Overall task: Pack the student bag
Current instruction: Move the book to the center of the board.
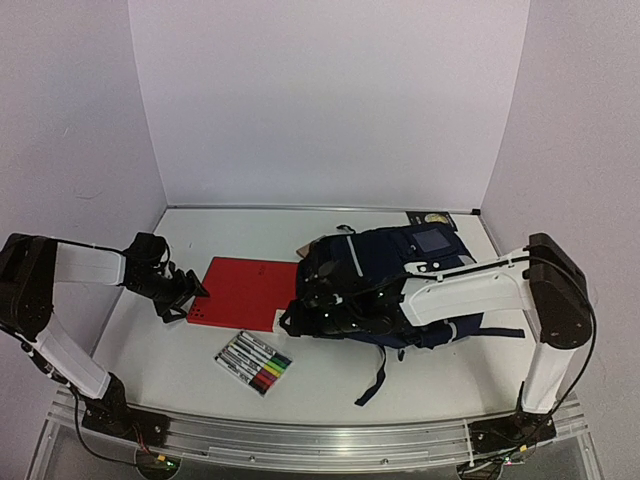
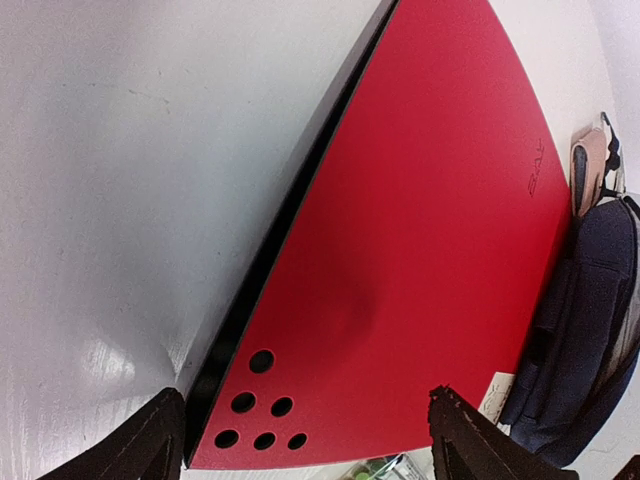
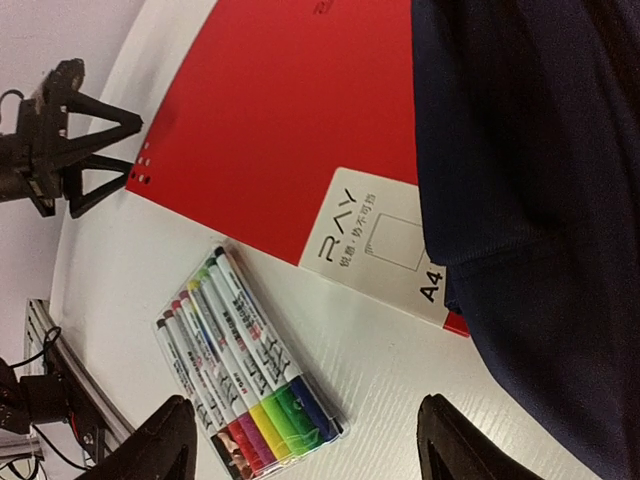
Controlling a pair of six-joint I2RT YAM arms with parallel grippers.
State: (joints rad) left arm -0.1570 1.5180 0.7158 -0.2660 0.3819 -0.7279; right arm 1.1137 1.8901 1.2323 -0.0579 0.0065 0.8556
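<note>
Bag (image 1: 390, 250) lies on the tabletop's right half, long axis from far right corner toward the middle. Your right arm stretches left across it, right gripper (image 3: 300, 415) wide open and empty near the markers (image 3: 250, 370); your left gripper (image 2: 300, 405) gapes empty at the red folder's (image 2: 400, 250) corner. Navy, white piping, straps trailing nearward.

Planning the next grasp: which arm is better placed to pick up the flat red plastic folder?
Left. The left gripper is open at the flat red plastic folder's hole-punched corner, one finger either side. The right gripper, also open, hovers by the large navy fabric backpack instead.
</note>
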